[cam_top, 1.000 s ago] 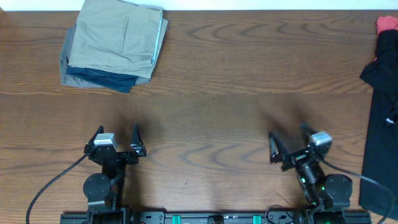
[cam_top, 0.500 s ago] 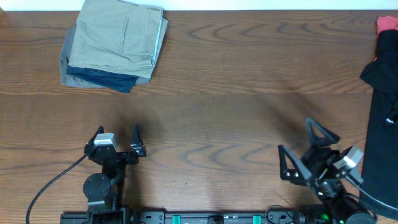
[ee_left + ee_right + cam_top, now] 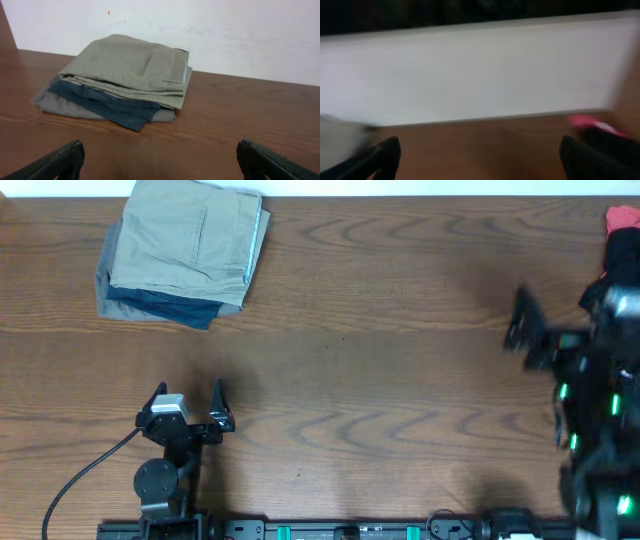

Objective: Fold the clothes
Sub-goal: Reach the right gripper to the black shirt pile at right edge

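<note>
Because the black shirt (image 3: 628, 262) lies at the table's (image 3: 380, 300) right edge, beside a red garment (image 3: 622, 218), the right gripper (image 3: 477, 150) hovers there, jaws wide apart, seemingly to fetch it; the left gripper (image 3: 188, 390) waits open-jawed near the front edge.

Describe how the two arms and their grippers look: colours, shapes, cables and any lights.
Both arms are black. The left gripper has two triangular black fingers and a silver-white block behind them; a black cable curves away from it. The right arm is blurred, with small green lights. The right gripper shows dark wedge-shaped fingertips.
</note>
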`<state>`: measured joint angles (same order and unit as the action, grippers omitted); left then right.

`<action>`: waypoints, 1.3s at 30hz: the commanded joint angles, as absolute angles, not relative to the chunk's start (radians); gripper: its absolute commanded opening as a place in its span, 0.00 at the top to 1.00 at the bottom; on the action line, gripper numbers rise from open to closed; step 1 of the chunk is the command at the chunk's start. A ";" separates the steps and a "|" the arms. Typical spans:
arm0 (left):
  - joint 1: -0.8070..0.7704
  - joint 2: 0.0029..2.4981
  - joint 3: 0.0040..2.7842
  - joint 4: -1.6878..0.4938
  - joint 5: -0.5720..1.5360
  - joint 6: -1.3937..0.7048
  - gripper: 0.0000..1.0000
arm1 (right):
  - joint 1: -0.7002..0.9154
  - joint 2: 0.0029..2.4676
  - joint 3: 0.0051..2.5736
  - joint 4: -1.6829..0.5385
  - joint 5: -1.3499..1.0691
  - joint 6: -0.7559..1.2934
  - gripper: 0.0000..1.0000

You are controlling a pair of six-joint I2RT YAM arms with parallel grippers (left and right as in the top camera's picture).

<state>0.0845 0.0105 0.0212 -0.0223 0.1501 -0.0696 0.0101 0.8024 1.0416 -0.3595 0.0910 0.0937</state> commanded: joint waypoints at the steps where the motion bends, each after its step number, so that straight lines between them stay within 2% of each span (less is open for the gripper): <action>1: 0.089 0.004 0.004 -0.055 0.164 -0.052 0.02 | -0.046 0.975 1.192 -0.432 0.386 -0.009 0.01; 11: 0.089 0.004 0.004 -0.055 0.164 -0.052 0.02 | -0.377 1.482 1.557 -0.740 0.233 -0.009 0.01; 26: 0.089 0.004 0.004 -0.055 0.164 -0.052 0.02 | -0.677 1.791 1.562 -0.700 0.235 -0.043 0.01; 28: 0.089 0.004 0.004 -0.055 0.164 -0.052 0.02 | -0.705 1.828 1.562 -0.716 0.235 -0.043 0.05; 31: 0.089 0.004 0.004 -0.055 0.164 -0.052 0.02 | -0.739 1.879 1.562 -0.731 0.234 -0.042 0.21; 36: 0.089 0.004 0.004 -0.055 0.164 -0.052 0.02 | -0.759 1.950 1.562 -0.740 0.234 -0.042 0.26; 39: 0.089 0.004 0.004 -0.055 0.164 -0.052 0.02 | -0.762 1.984 1.562 -0.743 0.234 -0.042 0.36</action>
